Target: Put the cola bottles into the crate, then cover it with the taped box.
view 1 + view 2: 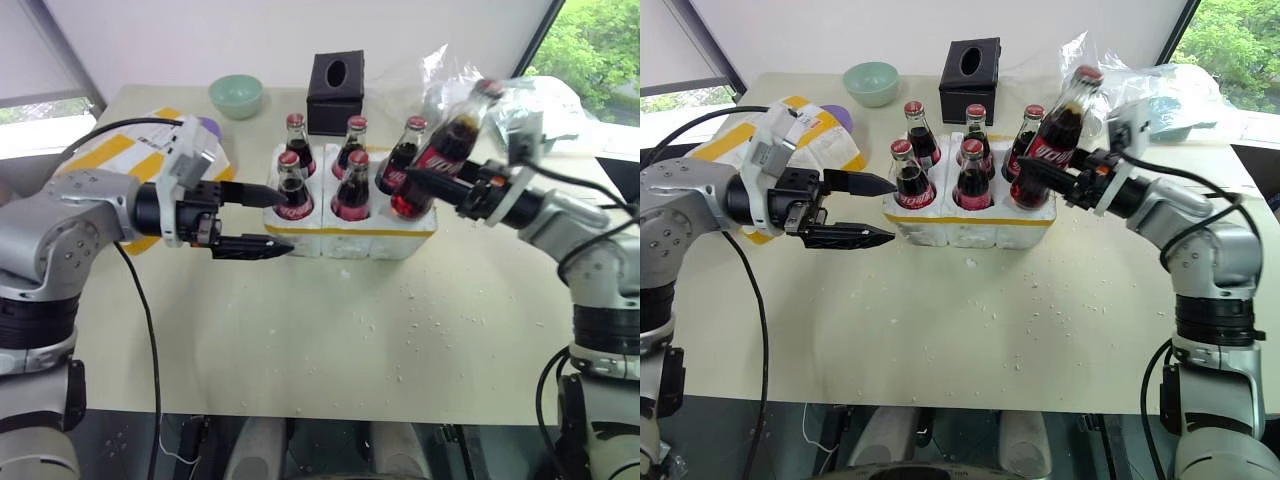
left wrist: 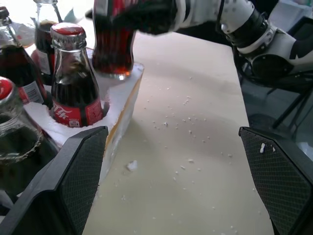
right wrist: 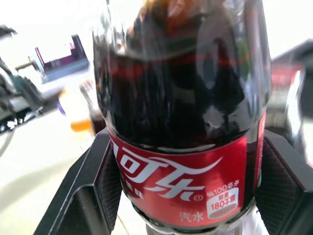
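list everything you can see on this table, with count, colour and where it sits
cola bottles: six, dark with red caps and labels; five stand in the crate, the sixth is tilted at the crate's front right well, held
crate: one, white foam with a yellow band, mid table
taped box: one, white with yellow stripes, far left behind the left arm
tissue box: one, black, behind the crate
bowl: one, pale green, back left of the tissue box
plastic bags: clear, back right
table: one, beige, flecked with white crumbs
left gripper: black, open, beside the crate's left end
right gripper: black, shut on the tilted bottle
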`<control>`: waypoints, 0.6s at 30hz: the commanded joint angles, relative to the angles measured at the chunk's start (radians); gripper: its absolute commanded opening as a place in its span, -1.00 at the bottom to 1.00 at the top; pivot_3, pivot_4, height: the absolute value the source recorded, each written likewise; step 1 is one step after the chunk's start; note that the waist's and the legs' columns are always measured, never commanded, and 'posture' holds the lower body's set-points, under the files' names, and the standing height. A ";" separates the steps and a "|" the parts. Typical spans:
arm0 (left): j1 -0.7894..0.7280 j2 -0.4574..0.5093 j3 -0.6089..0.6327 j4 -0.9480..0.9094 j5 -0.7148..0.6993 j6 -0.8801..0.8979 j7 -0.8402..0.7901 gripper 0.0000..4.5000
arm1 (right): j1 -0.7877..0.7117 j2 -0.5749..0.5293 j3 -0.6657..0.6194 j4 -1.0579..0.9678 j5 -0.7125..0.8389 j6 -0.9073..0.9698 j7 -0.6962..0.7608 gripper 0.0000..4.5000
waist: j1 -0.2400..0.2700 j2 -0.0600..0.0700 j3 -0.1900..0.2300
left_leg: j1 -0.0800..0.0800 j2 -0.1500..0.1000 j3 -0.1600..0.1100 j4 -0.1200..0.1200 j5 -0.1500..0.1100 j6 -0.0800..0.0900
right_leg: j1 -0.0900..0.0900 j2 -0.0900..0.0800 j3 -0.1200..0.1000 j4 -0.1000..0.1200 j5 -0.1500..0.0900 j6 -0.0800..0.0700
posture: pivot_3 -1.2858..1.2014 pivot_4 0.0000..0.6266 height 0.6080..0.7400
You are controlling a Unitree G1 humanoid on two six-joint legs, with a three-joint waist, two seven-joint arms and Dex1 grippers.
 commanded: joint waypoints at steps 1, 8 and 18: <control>0.014 0.022 0.057 -0.048 -0.032 0.007 0.024 1.00 | -0.051 0.003 0.006 -0.011 -0.045 -0.075 0.047 0.28 | -0.002 0.000 0.000 | 0.000 0.000 0.000 0.000 0.000 0.000 | 0.000 0.000 0.000 0.000 0.000 0.000 | 0.03 -0.52 0.96; 0.045 0.028 0.080 -0.074 -0.056 0.012 0.056 1.00 | -0.049 0.040 0.066 0.052 -0.160 -0.141 0.073 0.28 | -0.005 0.000 0.000 | 0.001 0.000 0.000 0.000 0.000 0.000 | 0.000 0.000 0.000 0.001 0.000 0.000 | 0.03 -0.52 0.96; 0.034 0.020 0.067 -0.055 -0.052 -0.007 0.066 1.00 | -0.034 0.054 0.149 0.101 -0.274 -0.165 0.144 0.98 | -0.008 0.000 0.000 | 0.002 0.001 0.000 0.000 0.000 0.000 | 0.001 0.001 0.000 0.001 0.000 -0.001 | 0.03 -0.52 0.96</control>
